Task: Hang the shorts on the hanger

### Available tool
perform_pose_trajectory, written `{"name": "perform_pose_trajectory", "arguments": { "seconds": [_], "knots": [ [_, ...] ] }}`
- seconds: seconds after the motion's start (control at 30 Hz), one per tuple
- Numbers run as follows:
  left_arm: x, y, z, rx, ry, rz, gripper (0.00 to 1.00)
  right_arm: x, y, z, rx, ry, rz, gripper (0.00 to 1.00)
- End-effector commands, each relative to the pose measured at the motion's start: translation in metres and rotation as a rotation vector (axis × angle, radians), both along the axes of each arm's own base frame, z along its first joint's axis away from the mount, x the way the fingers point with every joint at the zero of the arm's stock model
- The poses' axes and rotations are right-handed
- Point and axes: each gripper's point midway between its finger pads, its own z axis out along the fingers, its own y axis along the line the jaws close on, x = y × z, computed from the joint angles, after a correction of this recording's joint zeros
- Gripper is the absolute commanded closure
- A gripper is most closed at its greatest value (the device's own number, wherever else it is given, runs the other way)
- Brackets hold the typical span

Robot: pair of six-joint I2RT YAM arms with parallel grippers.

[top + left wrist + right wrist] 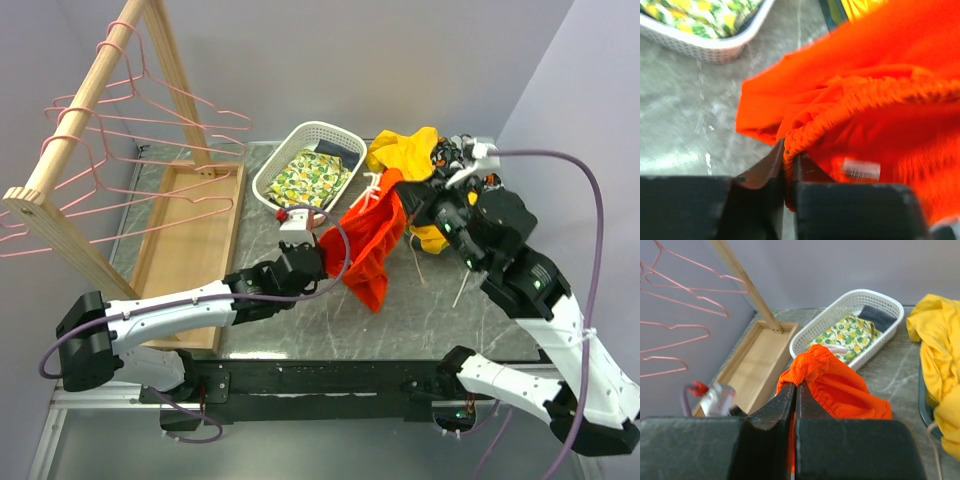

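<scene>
The orange-red shorts (370, 245) hang stretched between my two grippers above the table. My left gripper (318, 250) is shut on the gathered waistband (850, 100), seen clamped between its fingers in the left wrist view. My right gripper (412, 195) is shut on another part of the waistband (812, 365). Several pink wire hangers (150, 125) hang on the wooden rack at the far left; they also show in the right wrist view (675, 330).
A white basket (305, 165) holding a lemon-print cloth (310, 178) stands behind the shorts. A yellow garment (405, 155) lies at the back right. The wooden rack (95, 90) and its tray base (190, 230) occupy the left side.
</scene>
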Motion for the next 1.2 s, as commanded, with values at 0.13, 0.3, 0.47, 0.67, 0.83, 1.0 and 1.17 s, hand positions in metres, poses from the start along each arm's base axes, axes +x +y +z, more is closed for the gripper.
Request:
{"name": "perform_pose_trajectory", "arguments": {
  "seconds": [0.13,0.3,0.47,0.67,0.83,1.0,1.17],
  "knots": [
    [0.005,0.016,0.083,-0.066,-0.085,0.020,0.99,-0.021,-0.029,-0.019,0.061,-0.023,-0.061,1.00],
    [-0.014,0.041,0.169,-0.092,-0.152,-0.056,0.99,-0.025,-0.033,-0.020,0.029,-0.009,-0.056,1.00],
    [-0.026,0.062,0.251,-0.121,-0.212,-0.085,0.99,-0.030,-0.022,0.042,0.042,-0.072,0.016,1.00],
    [-0.027,0.050,0.248,-0.079,-0.172,-0.123,0.99,-0.014,-0.025,0.059,0.031,-0.043,-0.059,1.00],
    [-0.023,0.028,0.181,-0.068,-0.082,-0.132,0.99,0.000,-0.038,-0.039,-0.010,0.109,-0.176,1.00],
    [-0.020,0.011,0.076,-0.034,0.062,-0.102,0.99,-0.001,-0.040,-0.182,-0.061,0.339,-0.198,0.94],
    [-0.021,-0.005,-0.022,0.056,0.182,-0.103,0.96,-0.012,-0.037,-0.254,-0.091,0.466,-0.168,0.48]
  ]
}}
